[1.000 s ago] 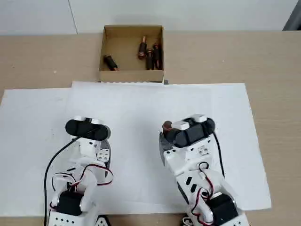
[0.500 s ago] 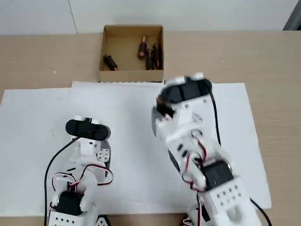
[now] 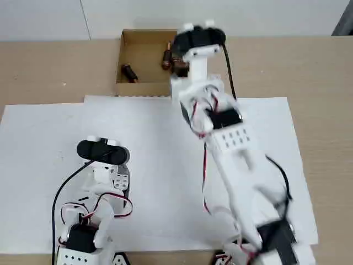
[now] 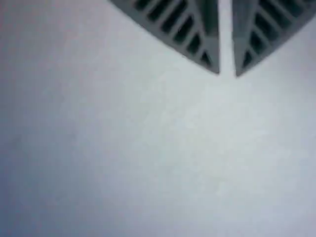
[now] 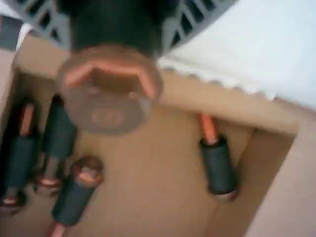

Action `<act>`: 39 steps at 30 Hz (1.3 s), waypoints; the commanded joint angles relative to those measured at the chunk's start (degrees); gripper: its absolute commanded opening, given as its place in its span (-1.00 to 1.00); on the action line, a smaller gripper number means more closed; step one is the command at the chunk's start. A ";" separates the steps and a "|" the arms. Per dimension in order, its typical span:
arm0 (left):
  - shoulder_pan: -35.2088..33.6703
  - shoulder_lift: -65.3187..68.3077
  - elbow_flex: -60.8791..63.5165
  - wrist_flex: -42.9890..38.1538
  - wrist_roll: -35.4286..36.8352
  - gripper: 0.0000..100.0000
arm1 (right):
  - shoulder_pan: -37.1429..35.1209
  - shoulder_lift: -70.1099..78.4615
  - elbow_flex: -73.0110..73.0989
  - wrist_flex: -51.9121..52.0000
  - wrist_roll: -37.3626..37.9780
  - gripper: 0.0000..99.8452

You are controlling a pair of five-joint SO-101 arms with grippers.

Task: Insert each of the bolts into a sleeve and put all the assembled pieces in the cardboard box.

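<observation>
Assembled piece (image 5: 108,94): stubby black sleeve with a copper bolt pushed through, fat round flange and hex head pointing straight at the right wrist camera. Clamped in the right gripper (image 5: 116,22), ribbed grey fingers (image 5: 190,19) squeezed onto the black sleeve from both sides. Hanging above the cardboard box (image 3: 144,88), over its right-hand part going by the high view.

Down in the box, same look all round: black sleeve, copper poking out at the ends. Count from the right wrist view: four lying flat. Lone piece (image 5: 217,160) off on its own near one corner, cluster of three (image 5: 59,143) side by side at the other end, well apart from the loner. So five total, one gripped plus four boxed. In the high view, cluster partly hidden under the gripper.

Box itself: open top, plain brown, parked on the wooden table (image 3: 49,66) right at the far edge of the white paper sheet (image 3: 165,143). One box, two arms. Right arm (image 3: 237,149) stretched long across the sheet. Left arm (image 3: 99,176) folded up at the near-left of the sheet, left gripper (image 4: 227,69) pointed down at the paper, fingers pinched almost together with just a thin slit, nothing in there.
</observation>
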 commanded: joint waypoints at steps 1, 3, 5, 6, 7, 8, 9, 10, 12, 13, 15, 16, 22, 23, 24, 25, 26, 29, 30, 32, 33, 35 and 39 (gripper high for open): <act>-0.35 -0.62 -0.48 0.18 -0.09 -0.99 | 0.92 9.19 -15.56 -1.89 0.70 -0.99; -0.35 -0.62 -0.48 0.18 -0.09 -0.99 | 0.92 15.25 -22.15 -1.89 0.70 -0.99; -0.35 -0.62 -0.48 0.18 -0.09 -0.99 | 0.75 21.32 -28.40 -1.89 0.70 -0.99; -0.35 -0.62 -0.48 0.18 -0.09 -0.99 | 0.66 24.31 -31.47 -1.89 0.70 -0.99; -0.35 -0.62 -0.48 0.18 -0.09 -0.99 | 0.57 27.12 -34.46 -1.89 0.70 -0.99; -0.35 -0.62 -0.48 0.18 -0.09 -0.99 | 0.57 30.02 -37.63 -1.89 0.70 -0.99; -0.35 -0.62 -0.48 0.26 -0.09 -0.99 | 0.57 32.75 -40.44 -1.89 0.70 -0.99; -0.35 -0.62 -0.48 0.26 -0.09 -0.99 | 0.57 35.30 -43.16 -1.89 0.70 -0.99; -0.35 -0.62 -0.48 0.26 -0.09 -0.99 | 0.57 39.87 -48.00 -1.89 0.70 -0.99; -0.35 -0.62 -0.48 0.26 -0.09 -0.99 | 0.48 42.07 -50.29 -1.80 0.79 -0.99; -0.35 -0.62 -0.48 0.26 -0.09 -0.99 | 0.48 45.76 -54.51 -1.80 0.79 -0.99; -0.35 -0.62 -0.48 0.26 -0.09 -0.99 | 0.48 47.43 -56.44 -1.80 0.88 -0.99; -0.35 -0.62 -0.48 0.26 -0.09 -0.99 | -0.57 53.76 -62.07 -1.36 7.82 -0.99; -0.35 -0.62 -0.48 0.26 -0.09 -0.99 | -1.01 54.02 -62.07 -1.36 8.44 -0.99; -0.35 -0.62 -0.48 0.26 -0.09 -0.99 | -1.63 54.11 -62.07 -1.36 8.97 -0.99; -0.35 -0.62 -0.48 0.26 -0.09 -0.99 | -1.98 54.20 -62.07 -1.27 8.97 -0.99; -0.35 -0.62 -0.48 0.26 -0.09 -0.99 | -2.33 54.29 -62.07 -1.27 8.97 -0.98; -0.35 -0.62 -0.48 0.26 -0.09 -0.99 | -2.77 54.55 -61.80 -1.27 8.97 -0.81; -0.35 -0.62 -0.48 0.26 -0.09 -0.99 | -2.77 54.64 -61.71 -1.27 8.97 -0.74; -0.35 -0.62 -0.48 0.26 -0.09 -0.99 | -2.86 54.64 -61.71 -0.57 8.97 -0.66; -0.35 -0.62 -0.48 0.26 -0.09 -0.99 | -2.86 54.64 -61.71 -0.04 8.97 -0.65; -0.35 -0.62 -0.48 0.26 -0.09 -0.99 | -2.95 54.37 -61.71 1.10 8.97 -0.67; -0.35 -0.62 -0.48 0.26 -0.09 -0.99 | -2.68 54.20 -61.80 1.98 8.97 -0.68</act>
